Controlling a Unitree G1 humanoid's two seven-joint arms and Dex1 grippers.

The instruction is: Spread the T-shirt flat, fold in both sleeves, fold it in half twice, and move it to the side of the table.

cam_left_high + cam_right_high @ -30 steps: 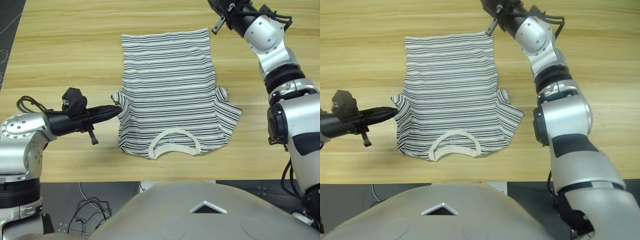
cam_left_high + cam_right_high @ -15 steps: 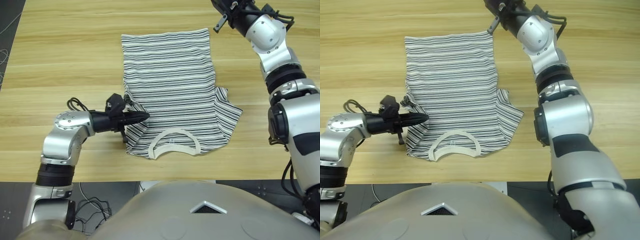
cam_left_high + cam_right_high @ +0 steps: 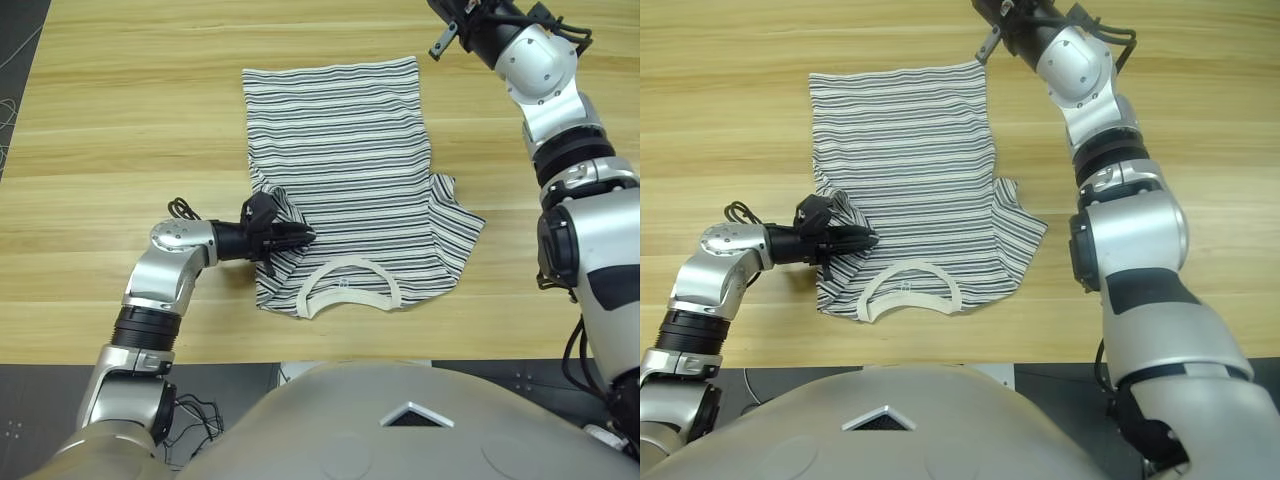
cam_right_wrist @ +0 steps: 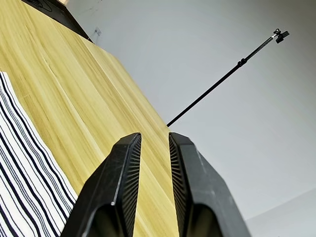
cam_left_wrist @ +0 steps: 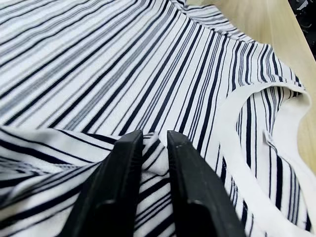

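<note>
T-shirt [image 3: 340, 140] sleeve partly hidden under left gripper [image 3: 306, 237].

Bright, even light from above covers the worktop [image 3: 120, 110], with soft shadows tucked close under the left arm [image 3: 165, 280] and the shirt's [image 3: 340, 130] lifted sleeve (the wall [image 4: 197, 49] glows palest), and the left jaws loom dark and blurred.

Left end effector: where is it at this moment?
The left end effector lies on the T-shirt in the left eye view, on the robot's left near the collar, pinching the left sleeve.
</note>
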